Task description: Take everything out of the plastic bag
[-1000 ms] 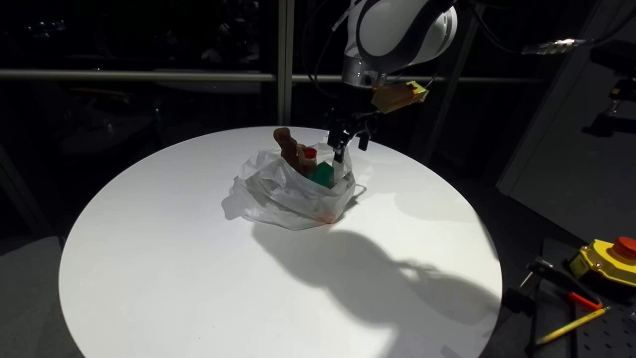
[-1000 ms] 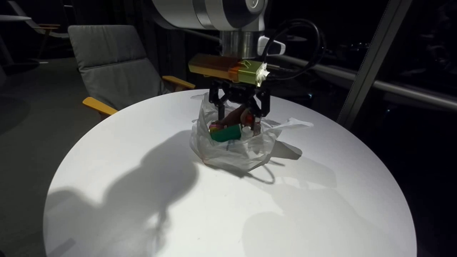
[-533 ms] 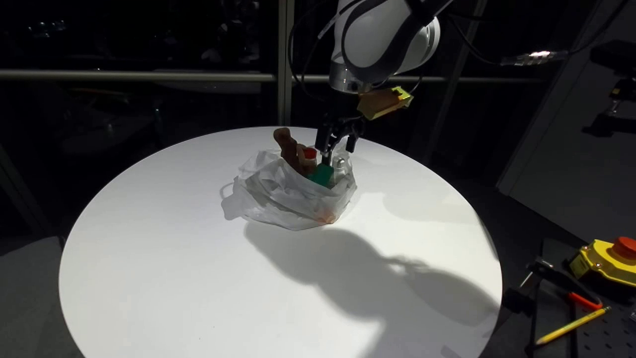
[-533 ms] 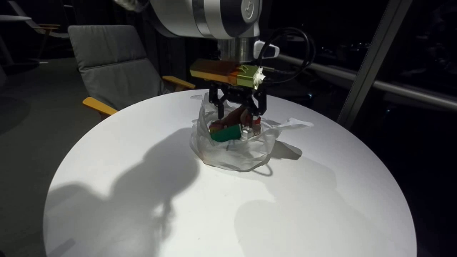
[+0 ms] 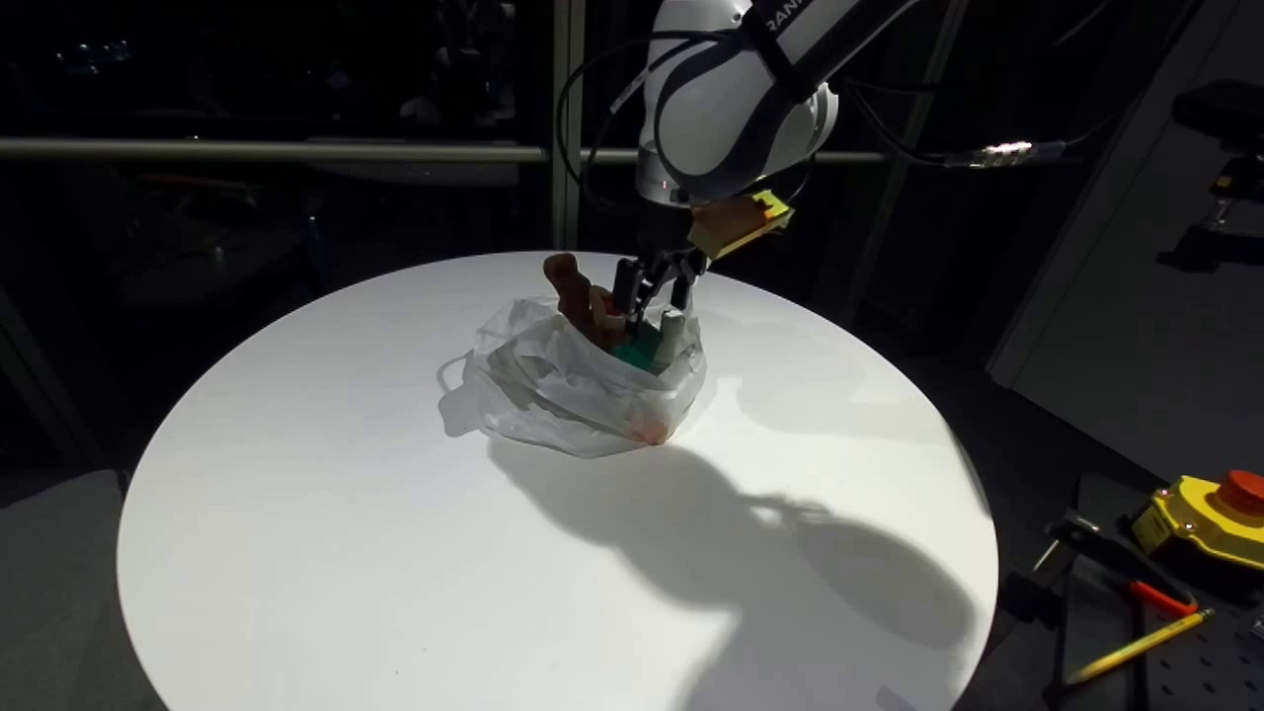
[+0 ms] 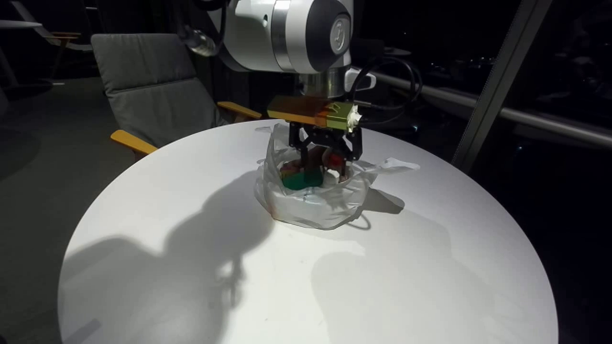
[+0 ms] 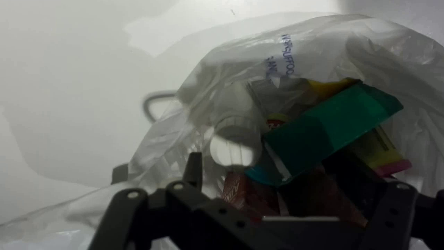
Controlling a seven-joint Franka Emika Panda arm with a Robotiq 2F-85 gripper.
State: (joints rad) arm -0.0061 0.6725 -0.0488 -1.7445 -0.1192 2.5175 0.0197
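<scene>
The plastic bag (image 5: 553, 395) sits on the round white bench (image 5: 346, 533), mouth open, with things inside. A brown plush toy (image 5: 565, 281) leans out above the rim in an exterior view. In the wrist view a green box (image 7: 333, 128) lies tilted just beside a white-capped bottle (image 7: 236, 149), near a dark red packet (image 7: 249, 196). The hand (image 6: 325, 168) points down at the opening, spread wide; whether it touches anything, I cannot tell.
</scene>
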